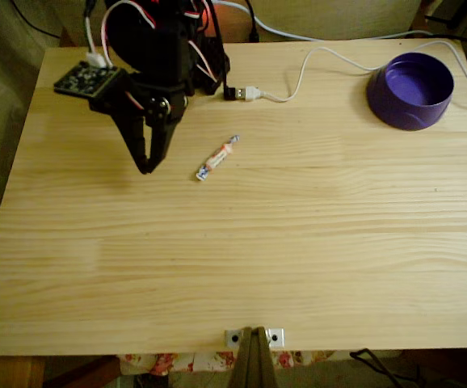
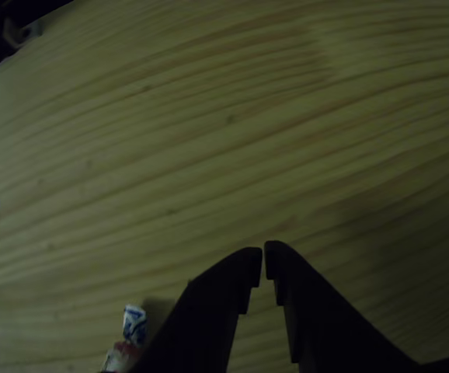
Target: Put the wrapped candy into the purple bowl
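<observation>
Counter (image 1: 241, 259): pale wood planks w/ visible grain, took up most of the fixed view; ran across the whole other view (image 2: 209, 116) too, dim and greenish there.
Arm (image 1: 165, 48): black, red/white wires looped over it, upper left of the fixed view; small circuit board (image 1: 88, 78) stuck out on its left side.
Purple bowl (image 1: 410, 89): upper right of the fixed view, upright on the counter, inside looked bare; well apart from arm and candy.
Cable (image 1: 314, 61): white, curved from top centre toward the bowl's left side, ended in a USB plug (image 1: 244, 93) just right of the arm.
End effector (image 1: 146, 166): pointed down toward the counter, left of centre in the fixed view; fingers closed together, tips meeting or nearly so, nothing held. In the other view (image 2: 264, 263) the two dark fingers rose from the bottom edge w/ only a thin slit between the tips.
Wrapped candy (image 1: 218, 158): lay on the counter just right of the end effector in the fixed view, tilted diag., apart from it; far left of the bowl. In the other view (image 2: 130, 334) one blue-white end peeked out at bottom left, beside the left finger.
Bracket (image 1: 254, 337): small metal piece w/ two screws, bottom centre edge of the counter, fixed view.
</observation>
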